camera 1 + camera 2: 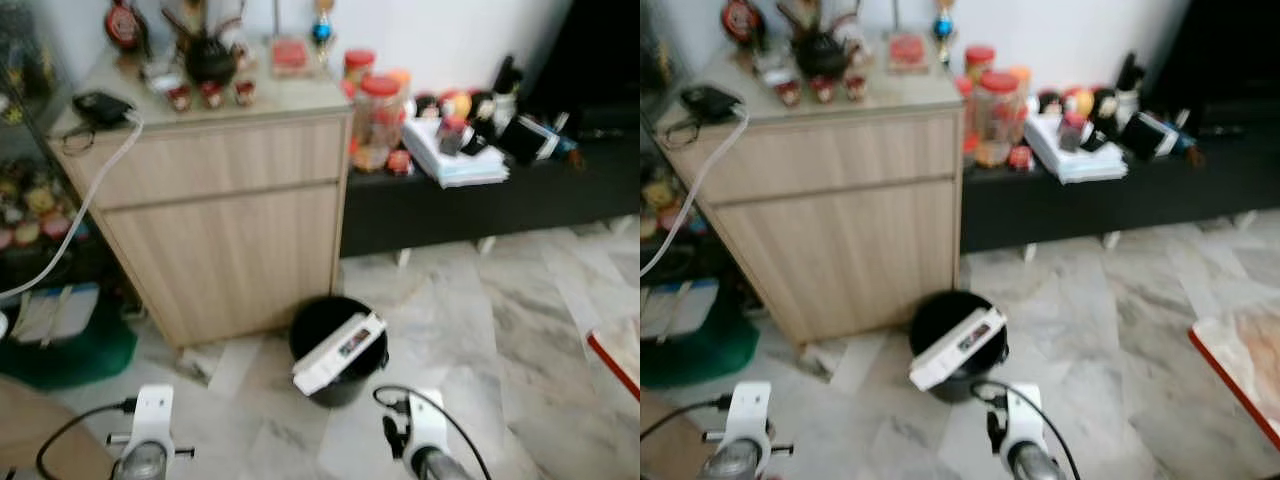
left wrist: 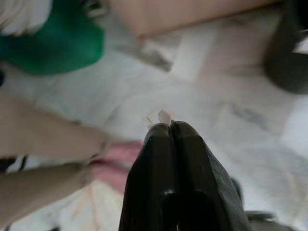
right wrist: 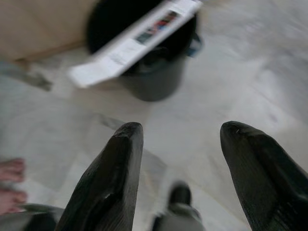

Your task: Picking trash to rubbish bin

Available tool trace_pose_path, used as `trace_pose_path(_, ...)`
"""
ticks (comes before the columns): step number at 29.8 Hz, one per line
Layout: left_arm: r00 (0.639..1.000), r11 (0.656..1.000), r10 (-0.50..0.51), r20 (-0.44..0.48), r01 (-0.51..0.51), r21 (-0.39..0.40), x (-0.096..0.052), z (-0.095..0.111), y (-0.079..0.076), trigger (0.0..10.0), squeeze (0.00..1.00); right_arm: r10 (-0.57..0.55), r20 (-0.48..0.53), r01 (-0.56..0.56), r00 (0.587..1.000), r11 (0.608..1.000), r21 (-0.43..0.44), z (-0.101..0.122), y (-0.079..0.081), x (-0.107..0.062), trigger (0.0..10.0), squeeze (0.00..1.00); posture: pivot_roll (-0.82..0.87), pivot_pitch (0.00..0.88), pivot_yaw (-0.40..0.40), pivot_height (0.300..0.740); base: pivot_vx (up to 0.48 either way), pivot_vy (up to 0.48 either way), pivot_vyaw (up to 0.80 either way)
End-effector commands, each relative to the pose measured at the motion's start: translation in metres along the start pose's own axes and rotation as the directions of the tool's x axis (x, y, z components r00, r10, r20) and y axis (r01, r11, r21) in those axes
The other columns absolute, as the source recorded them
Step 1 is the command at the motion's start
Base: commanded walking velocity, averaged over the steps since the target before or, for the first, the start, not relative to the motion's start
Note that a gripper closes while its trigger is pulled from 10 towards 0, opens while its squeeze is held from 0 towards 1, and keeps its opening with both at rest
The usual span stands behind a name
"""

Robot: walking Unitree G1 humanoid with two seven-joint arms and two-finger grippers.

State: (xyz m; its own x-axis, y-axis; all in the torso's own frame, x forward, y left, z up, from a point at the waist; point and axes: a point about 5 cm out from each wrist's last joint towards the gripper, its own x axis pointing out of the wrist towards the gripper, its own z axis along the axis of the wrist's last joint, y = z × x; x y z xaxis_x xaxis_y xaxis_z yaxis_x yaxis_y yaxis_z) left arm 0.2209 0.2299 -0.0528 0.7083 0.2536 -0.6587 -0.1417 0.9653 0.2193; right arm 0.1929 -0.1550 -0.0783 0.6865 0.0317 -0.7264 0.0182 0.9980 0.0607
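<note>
Deposit step, judged still to come: a flat white box (image 1: pixel 338 352) lies tilted across the rim of the black rubbish bin (image 1: pixel 312 322), lower centre of the frame, before the wooden counter (image 1: pixel 215 210). Right claw (image 3: pixel 180 144) is spread wide and empty; left claw (image 2: pixel 171 126) is pressed closed, a pale scrap (image 2: pixel 163 116) at its tips. Next move probably calls for nudging the box fully inside.

Bin (image 1: pixel 335 350): you see it on the floor (image 1: pixel 480 330), just before the cabinet's (image 1: pixel 215 220) right corner.
Box (image 1: pixel 340 352): lies tilted across the bin's rim.
Low shelf (image 1: pixel 480 200): right of the cabinet, against the wall.
Jars (image 1: pixel 378 115): on the shelf's left end.
Arms: at your near edge, bin between them.
</note>
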Motion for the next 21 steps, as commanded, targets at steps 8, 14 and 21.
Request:
trace_pose_path(8,1.0,1.0,-0.009,0.002,0.009,0.005,0.0,0.0007,-0.003,10.0,0.0,-0.013,0.017,0.013,1.0,1.0,0.01,0.0051,-0.0039,0.001,10.0,0.0,0.0,0.049,-0.025,0.74,0.33,0.0,0.0)
trace_pose_path(14,1.0,1.0,-0.011,0.0,0.011,0.005,-0.0002,0.0,-0.0037,10.0,0.0,-0.003,0.016,0.003,1.0,1.0,-0.011,0.0061,-0.0018,0.0015,10.0,0.0,0.0,0.045,-0.023,0.74,0.334,0.0,0.0)
trace_pose_path(21,1.0,1.0,-0.01,0.004,0.01,0.009,0.0003,0.0018,-0.0029,10.0,0.0,0.009,0.019,-0.009,1.0,1.0,-0.015,0.0068,0.0006,0.0018,10.0,0.0,0.0,0.033,-0.021,0.74,0.332,0.0,-0.21)
